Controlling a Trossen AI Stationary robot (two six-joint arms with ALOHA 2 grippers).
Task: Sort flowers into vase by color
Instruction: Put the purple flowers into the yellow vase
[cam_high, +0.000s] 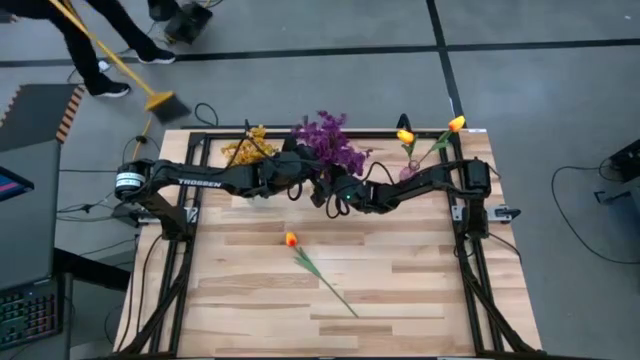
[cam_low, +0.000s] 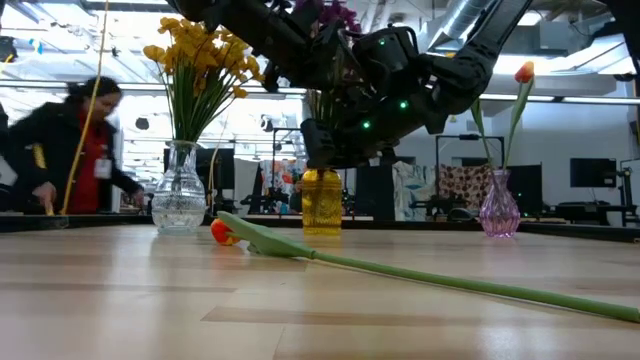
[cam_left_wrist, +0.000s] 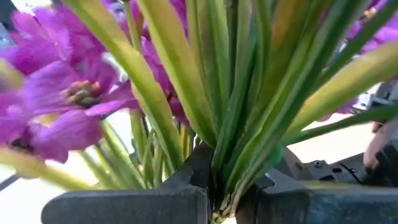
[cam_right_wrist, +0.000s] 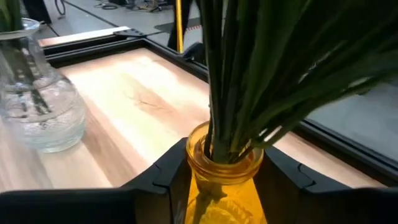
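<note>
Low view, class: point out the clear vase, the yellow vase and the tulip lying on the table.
clear vase (cam_low: 179, 203), low view, round belly.
yellow vase (cam_low: 322, 203), low view, body.
tulip (cam_low: 222, 232), low view, orange blossom.

Three vases stand along the far edge of the table — one clear glass vase (cam_low: 180, 195), one yellow vase (cam_low: 322, 203) and one pink vase (cam_low: 499, 210).

One bunch of yellow small-blossom flowers (cam_low: 200, 50) is in view, and one bunch of purple flowers (cam_high: 330, 140).

The orange tulips number three — two tulips (cam_high: 430, 133) rise from the pink vase in the high view, though the low view shows only one of their heads clearly, and one lone tulip (cam_high: 318, 270) lies on the wood.

Two robot arms reach over the table, each with one gripper: a left gripper (cam_left_wrist: 214, 199) and a right gripper (cam_right_wrist: 217, 180).

One person (cam_low: 70, 150) shows beyond the table, with one broom (cam_high: 120, 65).
</note>
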